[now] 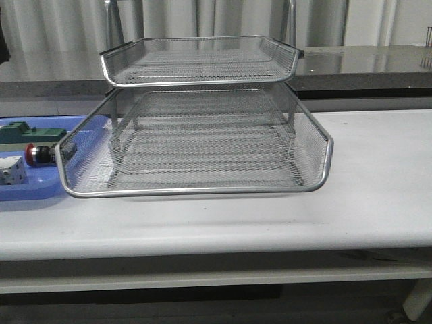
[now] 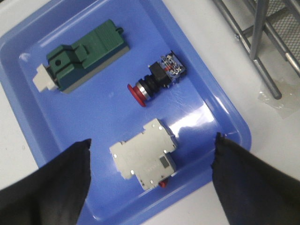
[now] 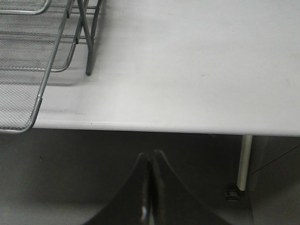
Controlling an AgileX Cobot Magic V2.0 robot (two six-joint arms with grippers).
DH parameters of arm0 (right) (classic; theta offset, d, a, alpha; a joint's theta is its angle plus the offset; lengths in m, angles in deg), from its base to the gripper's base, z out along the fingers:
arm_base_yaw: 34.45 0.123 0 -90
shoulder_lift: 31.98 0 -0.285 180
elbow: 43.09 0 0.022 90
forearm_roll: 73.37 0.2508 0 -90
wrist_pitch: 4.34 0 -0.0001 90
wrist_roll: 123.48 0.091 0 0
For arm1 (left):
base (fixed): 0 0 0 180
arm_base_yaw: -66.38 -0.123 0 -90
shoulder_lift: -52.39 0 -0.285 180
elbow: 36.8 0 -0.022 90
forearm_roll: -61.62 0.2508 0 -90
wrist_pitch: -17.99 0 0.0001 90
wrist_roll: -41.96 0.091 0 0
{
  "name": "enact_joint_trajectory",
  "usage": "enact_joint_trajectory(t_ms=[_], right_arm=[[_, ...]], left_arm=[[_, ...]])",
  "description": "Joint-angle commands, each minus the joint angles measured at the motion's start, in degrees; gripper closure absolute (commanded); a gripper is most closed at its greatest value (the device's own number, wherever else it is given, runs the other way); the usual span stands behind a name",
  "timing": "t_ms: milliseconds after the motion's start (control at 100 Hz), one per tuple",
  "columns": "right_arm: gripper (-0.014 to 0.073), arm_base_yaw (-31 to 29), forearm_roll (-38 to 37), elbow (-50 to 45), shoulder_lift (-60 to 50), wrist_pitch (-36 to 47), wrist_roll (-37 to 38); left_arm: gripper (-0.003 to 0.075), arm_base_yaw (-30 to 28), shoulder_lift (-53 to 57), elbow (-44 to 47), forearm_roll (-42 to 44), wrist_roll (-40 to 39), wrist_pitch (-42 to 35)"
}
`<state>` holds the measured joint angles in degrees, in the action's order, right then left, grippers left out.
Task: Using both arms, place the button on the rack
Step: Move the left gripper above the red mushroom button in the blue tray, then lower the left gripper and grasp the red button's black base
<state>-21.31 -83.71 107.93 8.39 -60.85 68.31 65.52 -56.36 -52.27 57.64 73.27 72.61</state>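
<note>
A long white table stands before pale curtains and a grey counter. In the front view the rack fills the middle of the table, its lower tray pulled out toward the near edge. A blue tray lies at the table's left end, just beside the rack's left rim. The button shows there as a red head and black body beside the rim. Only a dark tip of the left gripper is in this view, at the upper left edge.

In the left wrist view the left gripper hangs spread wide above the blue tray, holding nothing. The button lies on its side near the tray's edge closest to the rack's legs, red head pointing into the tray. A green part lies apart from it toward the far corner, and a white block sits directly between the fingers.

In the right wrist view the right gripper is pressed together, empty, off the table's front edge, with the rack's corner to one side.

The step in hand looks like the left arm's pick. The gripper is centred on the white block, so it should shift toward the button, then close across the black collar or block body rather than the rounded head, keeping clear of the tray wall.
</note>
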Motion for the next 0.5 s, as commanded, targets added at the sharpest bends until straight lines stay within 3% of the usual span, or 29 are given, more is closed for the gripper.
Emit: enact_joint_trajectory(t_ms=[0, 230, 490], right_arm=[[0.0662, -0.1, -1.4, 1.8, 0.2, 3.5, 0.0], [0.0662, -0.1, -1.4, 1.8, 0.2, 3.5, 0.0], [0.0662, -0.1, -1.4, 1.8, 0.2, 3.5, 0.0]], left_arm=[[0.0205, 1.0, -1.4, -6.6, -0.9, 3.9, -1.0], [0.0204, 2.5, -11.9, -18.5, 1.1, 4.7, 3.0], [0.0204, 3.1, -20.4, -25.4, 3.1, 4.8, 3.8]])
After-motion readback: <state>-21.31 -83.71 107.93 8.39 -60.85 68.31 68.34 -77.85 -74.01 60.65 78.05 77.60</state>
